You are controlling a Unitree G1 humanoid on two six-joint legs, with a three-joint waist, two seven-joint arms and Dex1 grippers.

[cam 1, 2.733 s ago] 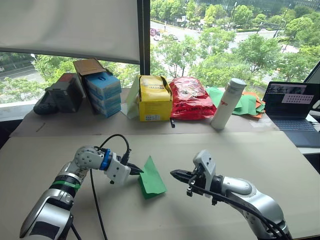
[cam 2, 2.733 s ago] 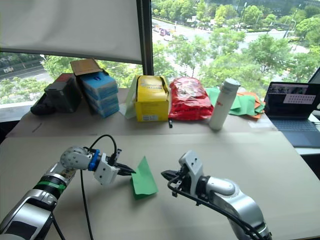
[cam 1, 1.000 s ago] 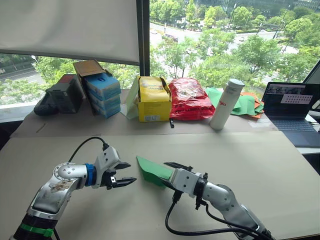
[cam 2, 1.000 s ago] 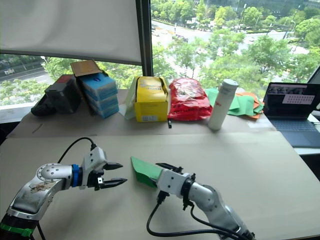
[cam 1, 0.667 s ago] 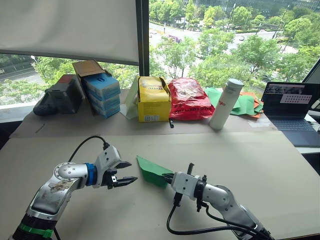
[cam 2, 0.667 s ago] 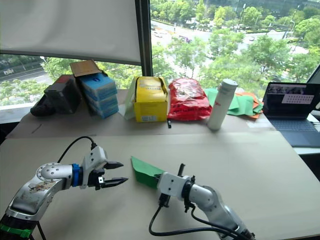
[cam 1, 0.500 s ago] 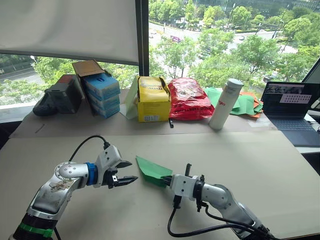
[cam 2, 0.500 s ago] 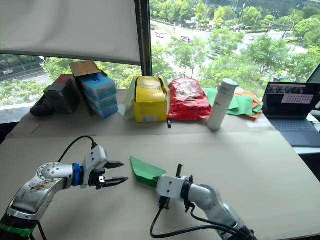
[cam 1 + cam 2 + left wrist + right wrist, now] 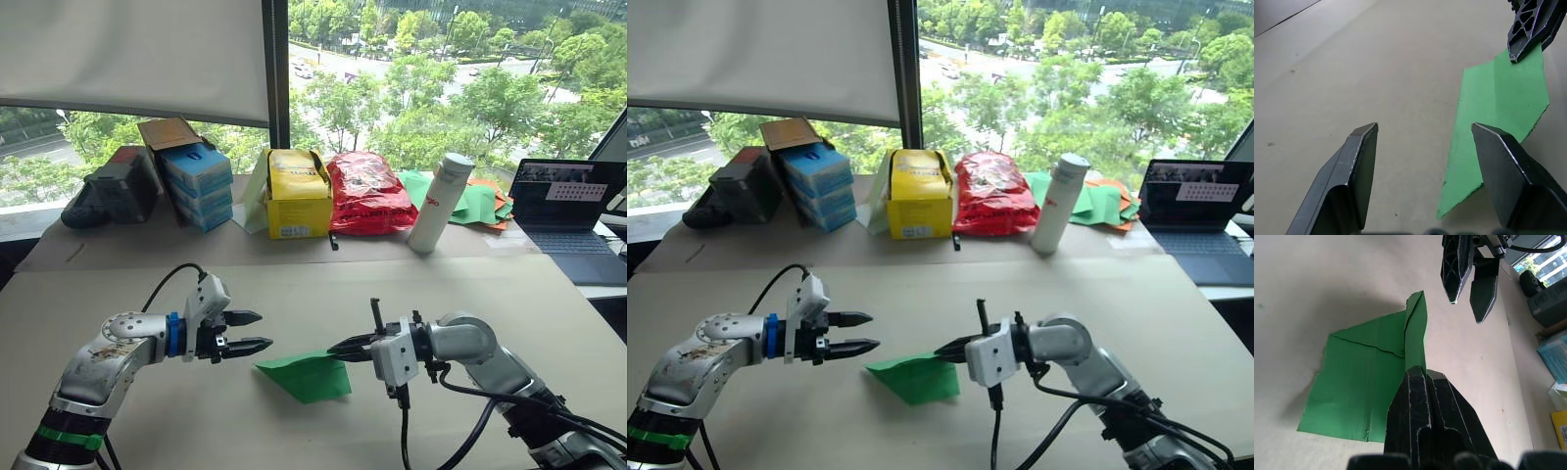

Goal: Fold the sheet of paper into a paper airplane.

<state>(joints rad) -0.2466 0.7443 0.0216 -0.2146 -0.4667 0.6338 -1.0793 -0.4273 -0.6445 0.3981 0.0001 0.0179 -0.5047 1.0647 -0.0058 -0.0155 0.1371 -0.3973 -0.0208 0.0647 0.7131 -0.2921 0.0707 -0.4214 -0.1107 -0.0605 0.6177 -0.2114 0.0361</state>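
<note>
The sheet of paper (image 9: 304, 375) is green, creased and partly folded, with a pointed tip toward my left, low over the beige table (image 9: 509, 304) between the two arms. My right gripper (image 9: 338, 350) is shut on its upper right edge; in the right wrist view the black fingers (image 9: 1418, 382) pinch a folded ridge of the paper (image 9: 1361, 382). My left gripper (image 9: 255, 331) is open just left of the paper's tip, holding nothing. In the left wrist view its fingers (image 9: 1359, 161) stand apart, with the paper (image 9: 1498, 112) ahead of them.
Along the back of the table stand blue boxes (image 9: 201, 181), a yellow box (image 9: 299, 191), a red bag (image 9: 367, 191) and a white bottle (image 9: 431, 204). A heap of green and orange sheets (image 9: 480, 204) lies beside a laptop (image 9: 566, 211) at the right.
My right gripper has shut on the paper and swung it toward the front, where it now lies flatter. The left gripper has opened and shifted slightly.
</note>
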